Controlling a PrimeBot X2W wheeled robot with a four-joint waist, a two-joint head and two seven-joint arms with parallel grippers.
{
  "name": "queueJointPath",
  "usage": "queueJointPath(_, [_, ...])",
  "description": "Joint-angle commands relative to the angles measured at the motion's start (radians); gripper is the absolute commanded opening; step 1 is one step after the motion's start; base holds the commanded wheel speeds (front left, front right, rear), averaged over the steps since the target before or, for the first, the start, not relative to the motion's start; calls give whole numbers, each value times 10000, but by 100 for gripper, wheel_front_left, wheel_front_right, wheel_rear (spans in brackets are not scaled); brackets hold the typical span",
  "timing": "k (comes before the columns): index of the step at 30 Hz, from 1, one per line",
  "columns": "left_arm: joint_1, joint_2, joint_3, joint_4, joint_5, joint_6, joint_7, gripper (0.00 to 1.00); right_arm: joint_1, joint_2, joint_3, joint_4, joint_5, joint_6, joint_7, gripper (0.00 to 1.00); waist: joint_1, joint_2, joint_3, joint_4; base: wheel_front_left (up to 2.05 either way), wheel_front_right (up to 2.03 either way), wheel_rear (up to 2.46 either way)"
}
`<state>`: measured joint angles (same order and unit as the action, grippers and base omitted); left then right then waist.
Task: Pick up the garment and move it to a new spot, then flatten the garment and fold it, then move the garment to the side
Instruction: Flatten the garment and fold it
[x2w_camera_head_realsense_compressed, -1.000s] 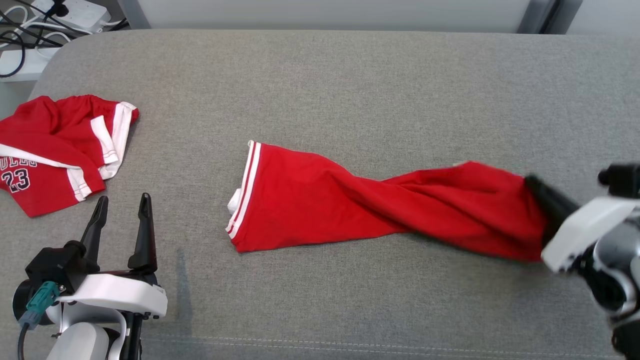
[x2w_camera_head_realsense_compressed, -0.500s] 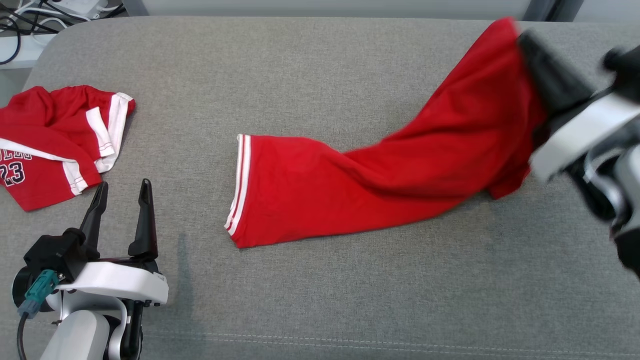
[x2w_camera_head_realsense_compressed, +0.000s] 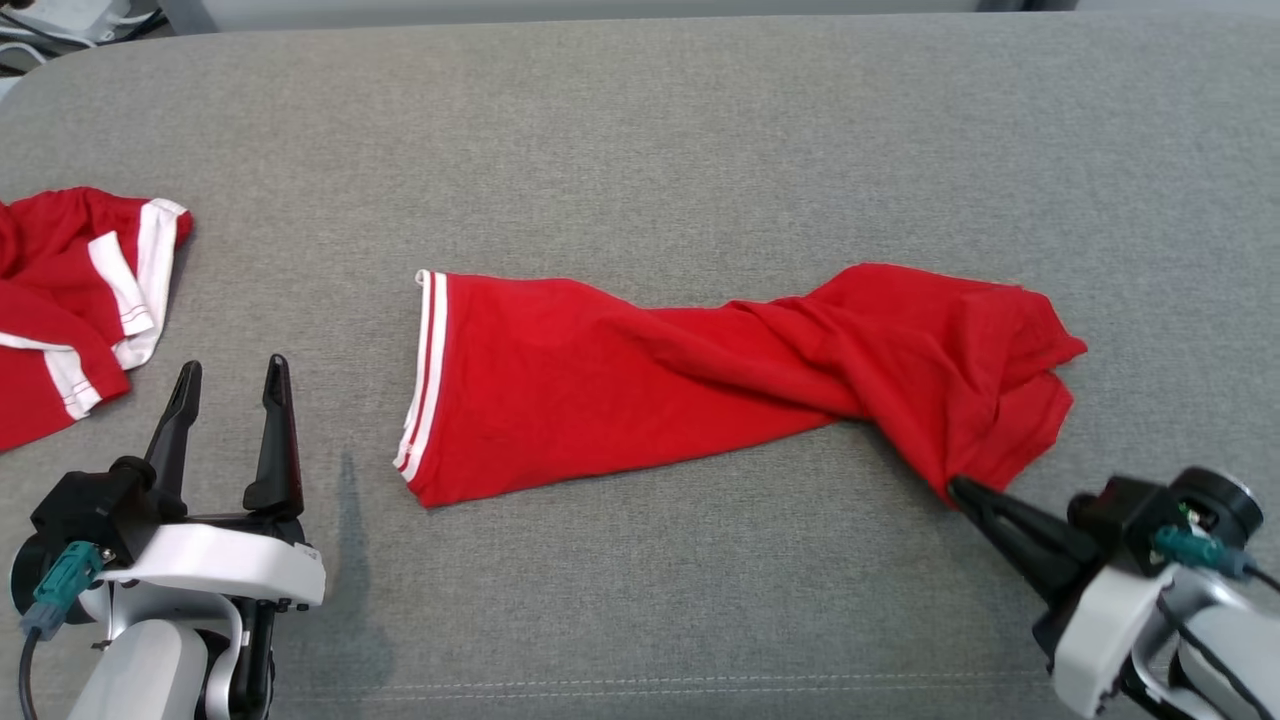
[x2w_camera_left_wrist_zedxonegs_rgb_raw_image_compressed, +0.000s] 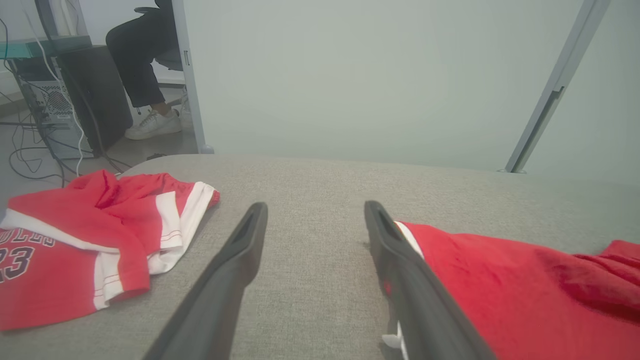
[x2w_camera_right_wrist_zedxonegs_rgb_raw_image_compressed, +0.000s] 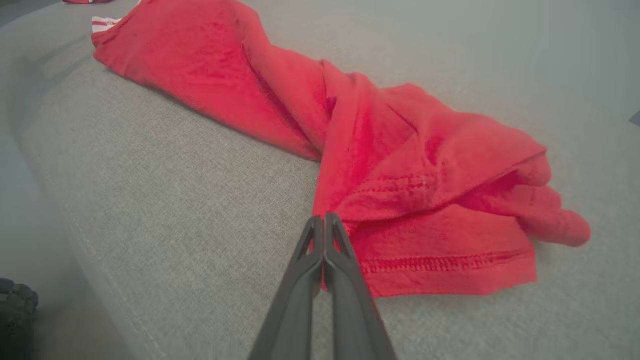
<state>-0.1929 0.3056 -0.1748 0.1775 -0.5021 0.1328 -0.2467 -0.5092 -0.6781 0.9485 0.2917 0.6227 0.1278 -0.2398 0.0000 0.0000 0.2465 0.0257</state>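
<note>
Surface (x2w_camera_head_realsense_compressed: 640, 150): carries all items.
Garment (x2w_camera_head_realsense_compressed: 700, 385): centre, lying lengthwise from 9 to 3 o'clock.
Second garment (x2w_camera_head_realsense_compressed: 70, 300): 9 o'clock edge, well apart from the first.
Left claw (x2w_camera_head_realsense_compressed: 232, 368): 8 o'clock, before the gap between them, touching neither.
Right claw (x2w_camera_head_realsense_compressed: 960, 490): 4 o'clock, tips at the near right corner of the Garment, seemingly nipping it.

The left gripper (x2w_camera_left_wrist_zedxonegs_rgb_raw_image_compressed: 315, 207) is observed spread wide over the grey cushion (x2w_camera_left_wrist_zedxonegs_rgb_raw_image_compressed: 310, 280). The red garment (x2w_camera_left_wrist_zedxonegs_rgb_raw_image_compressed: 500, 290) is noted just beside it, a numbered jersey (x2w_camera_left_wrist_zedxonegs_rgb_raw_image_compressed: 75, 250) well apart
</note>
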Motion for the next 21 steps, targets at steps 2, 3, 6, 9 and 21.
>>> queueJointPath(2, [-397, 390, 426, -256, -28, 0, -17, 100, 742, -503, 107, -306, -59, 29, -208, 0, 0, 0, 6, -129, 0, 0, 0])
queueJointPath(3, [-390, 399, 420, -266, -30, 3, -11, 100, 907, -563, 105, -335, -65, 29, -211, 0, 0, 0, -7, -145, 0, 0, 0])
queueJointPath(6, [-335, 423, 398, -305, -47, 26, 11, 100, 1557, -698, -171, -203, -40, 29, -216, 0, 0, 0, -71, -169, 0, 0, 0])
queueJointPath(9, [-293, 438, 386, -327, -64, 54, 38, 100, 1866, -639, -416, 44, -39, 29, -217, 0, 0, 0, -109, -165, 0, 0, 0])
queueJointPath(21, [149, 556, 359, -431, -138, 200, 179, 100, 3398, 296, -4297, -534, 159, 29, -219, 100, 0, 0, -795, 34, 0, 0, 0])
